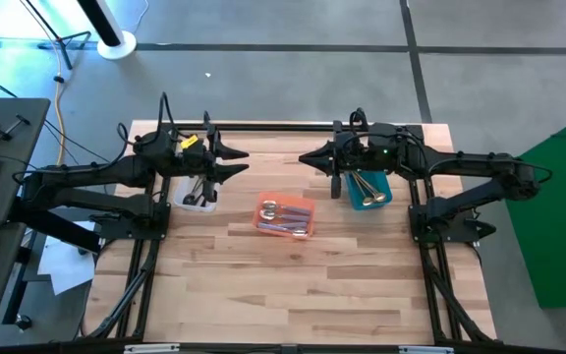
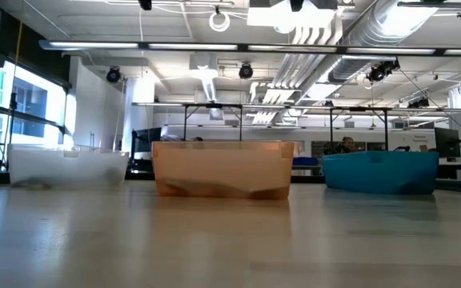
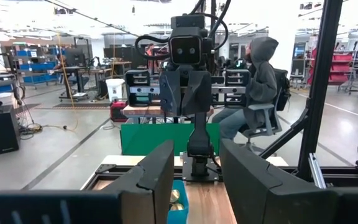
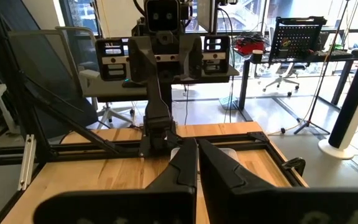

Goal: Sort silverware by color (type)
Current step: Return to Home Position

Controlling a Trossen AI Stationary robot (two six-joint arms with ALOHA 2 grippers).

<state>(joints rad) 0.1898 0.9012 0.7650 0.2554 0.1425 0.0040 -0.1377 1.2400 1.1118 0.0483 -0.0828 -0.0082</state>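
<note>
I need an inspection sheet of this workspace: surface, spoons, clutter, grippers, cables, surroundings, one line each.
Surface: wooden table, no loose spoon seen on it.
Job's things: black spoons in the clear bin, lavender-handled spoons in the orange bin, gold spoons in the teal bin.
Clutter: nothing seen.
Grippers: left gripper open, right gripper shut, both empty, facing each other above the bins.
Cables: yellow cable on the floor left of the table.
Surroundings: seated person in a hooded top beyond the table; green panel at its right.
</note>
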